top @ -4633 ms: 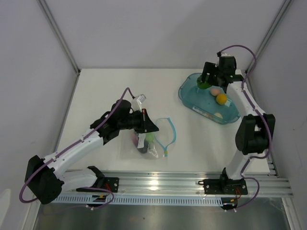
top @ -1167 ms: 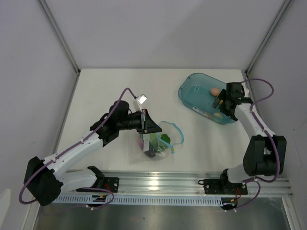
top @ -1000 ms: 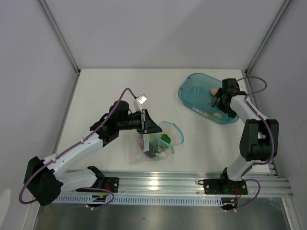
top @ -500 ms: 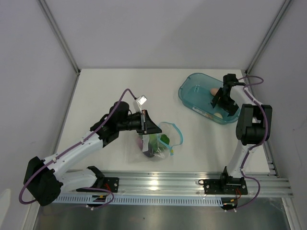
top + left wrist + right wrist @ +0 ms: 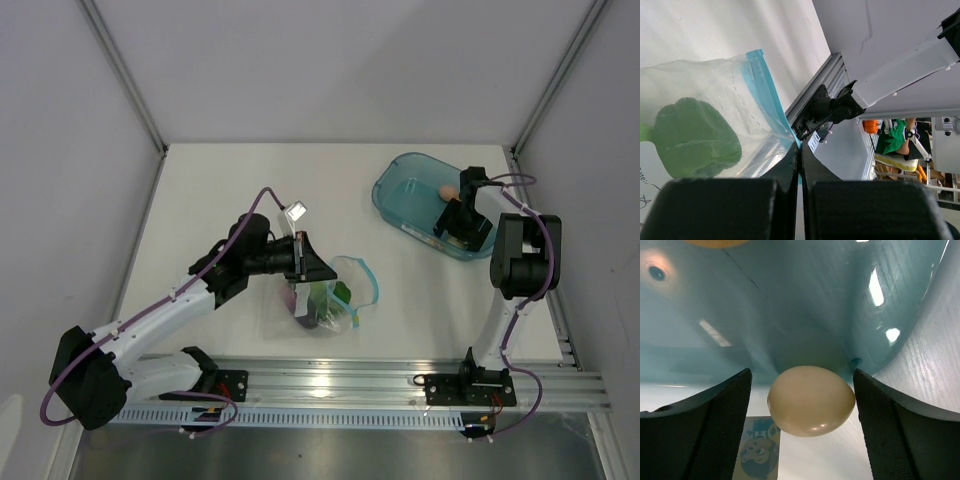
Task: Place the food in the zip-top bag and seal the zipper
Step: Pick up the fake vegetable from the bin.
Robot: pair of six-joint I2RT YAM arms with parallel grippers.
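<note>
The clear zip-top bag (image 5: 322,303) lies near the table's front with a green pepper (image 5: 343,290) and a purple eggplant (image 5: 305,315) inside. My left gripper (image 5: 318,266) is shut on the bag's light-blue zipper (image 5: 370,282) edge and holds the mouth up. In the left wrist view the jaws (image 5: 800,148) pinch the zipper strip (image 5: 762,87), with the pepper (image 5: 695,137) behind the film. My right gripper (image 5: 455,220) is open inside the teal tub (image 5: 400,195); its fingers straddle a cream egg-shaped piece (image 5: 811,400) without touching it. A pink egg (image 5: 447,192) lies beside it. A yellow-orange piece (image 5: 715,242) shows at the frame's top.
The tub's curved wall (image 5: 815,300) rises just behind the cream egg. A cartoon sticker (image 5: 760,450) is on the tub's side wall. The aluminium rail (image 5: 330,380) runs along the near edge. Grey walls close in the back and sides.
The bag is still held open, and the green pepper is now inside it. My right gripper came back into the tub and swung over the cream egg.
</note>
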